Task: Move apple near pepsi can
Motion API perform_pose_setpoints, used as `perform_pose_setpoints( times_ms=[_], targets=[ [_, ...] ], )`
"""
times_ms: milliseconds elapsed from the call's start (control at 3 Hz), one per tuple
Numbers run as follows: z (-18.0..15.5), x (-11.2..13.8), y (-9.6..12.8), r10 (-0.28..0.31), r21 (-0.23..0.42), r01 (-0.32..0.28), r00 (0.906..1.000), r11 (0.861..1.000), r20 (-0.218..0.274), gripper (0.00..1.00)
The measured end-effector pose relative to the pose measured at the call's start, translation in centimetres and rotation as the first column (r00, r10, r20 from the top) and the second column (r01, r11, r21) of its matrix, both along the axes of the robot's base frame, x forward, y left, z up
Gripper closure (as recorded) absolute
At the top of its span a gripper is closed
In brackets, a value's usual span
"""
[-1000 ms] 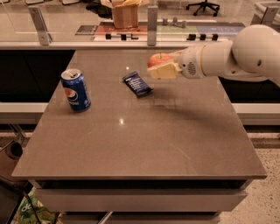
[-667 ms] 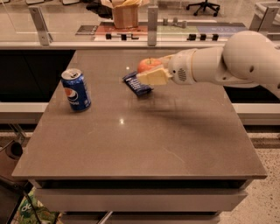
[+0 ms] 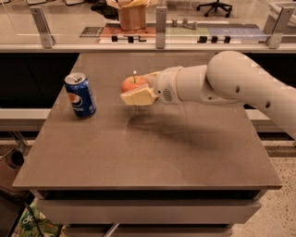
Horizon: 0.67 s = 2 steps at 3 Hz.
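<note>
The pepsi can (image 3: pixel 81 95) stands upright on the left part of the brown table (image 3: pixel 152 152). The gripper (image 3: pixel 135 90) reaches in from the right on a white arm (image 3: pixel 231 78) and is shut on the apple (image 3: pixel 132 84), a red-orange fruit with a short stem. It holds the apple above the table, a short way to the right of the can. A cream-coloured finger (image 3: pixel 138 97) covers the apple's lower front. The flat dark blue snack packet is hidden behind the gripper and arm.
A glass barrier on a counter (image 3: pixel 152 32) runs behind the table, with a brown cardboard box (image 3: pixel 132 14) on it. The table's front edge (image 3: pixel 148 186) is near the bottom of the view. The floor lies to both sides.
The gripper has carried the apple to the left, past the snack packet, and closer to the pepsi can. The can has not moved.
</note>
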State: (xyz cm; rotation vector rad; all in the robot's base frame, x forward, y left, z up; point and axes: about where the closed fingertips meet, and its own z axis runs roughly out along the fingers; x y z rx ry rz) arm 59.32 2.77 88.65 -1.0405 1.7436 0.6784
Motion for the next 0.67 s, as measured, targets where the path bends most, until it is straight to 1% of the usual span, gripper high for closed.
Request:
perform_pose_setpoints(
  times_ms=[333,667],
  targets=[
    [-0.9,-1.8,2.4,0.012,0.000,-0.012,0.9998,1.000,-0.016,1.00],
    [-2.2,-3.2,4.3,0.020,0.024,-0.019,0.9993,1.000,-0.033,1.00]
  ],
)
